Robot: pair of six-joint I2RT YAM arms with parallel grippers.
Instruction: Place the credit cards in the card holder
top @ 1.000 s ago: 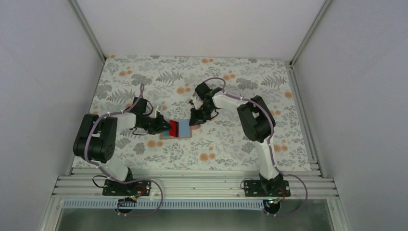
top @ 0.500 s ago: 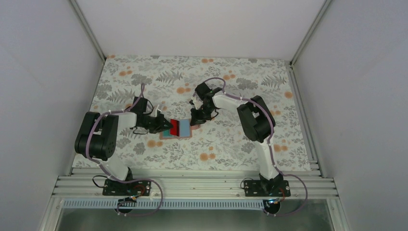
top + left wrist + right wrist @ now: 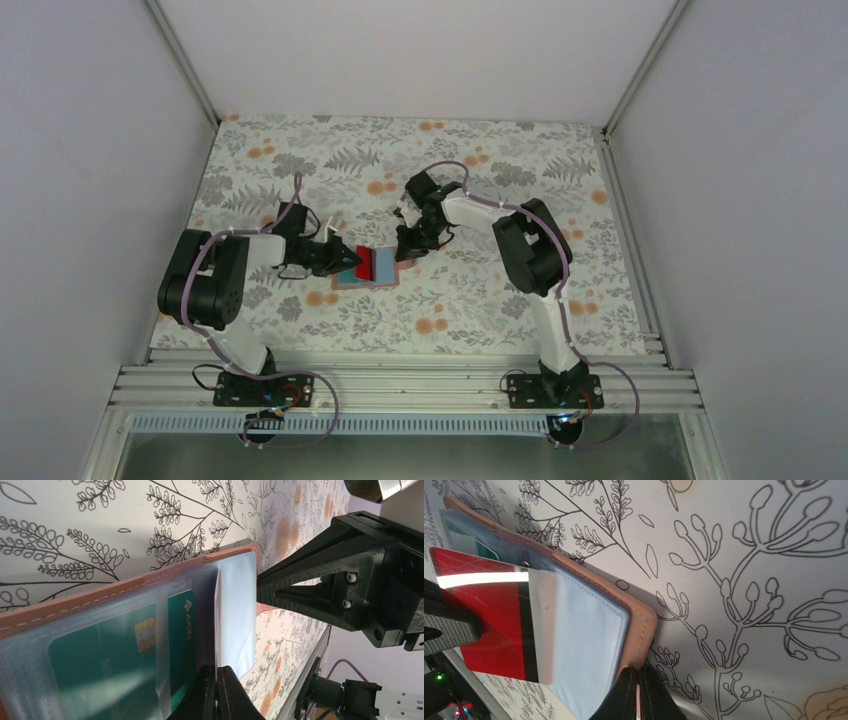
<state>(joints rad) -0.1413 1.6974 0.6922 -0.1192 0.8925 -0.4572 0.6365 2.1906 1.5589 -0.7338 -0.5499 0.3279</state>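
Red credit card [image 3: 489, 630] is pinched by its outer end in the left gripper [image 3: 215, 700], whose fingers are closed tight on it at the bottom edge of the left wrist view. From there the card shows only edge-on, a thin pale line running up the middle of the frame. Its leading end is inside the mouth of a clear pocket [image 3: 235, 610] on the open card holder [image 3: 644, 630]. In the right wrist view only a narrow strip of the card lies under the plastic, and the rest sticks out toward the left of the frame.

At lower left in the left wrist view, a neighbouring pocket holds a teal card [image 3: 125, 655] with its chip showing. Whether other cards sit behind it I cannot tell.

Farther on, at the holder's far rim, the right gripper [image 3: 638, 695] has its fingers closed on the tan stitched edge, apparently pinning the holder to the flowered table [image 3: 450, 300].

The step in hand looks like seating the red card. To do it well, I would keep the card flat and in line with the pocket's mouth and push it straight toward the right gripper. That rim should be held so the holder does not slide and the plastic does not buckle, and the card released only once it is well in.
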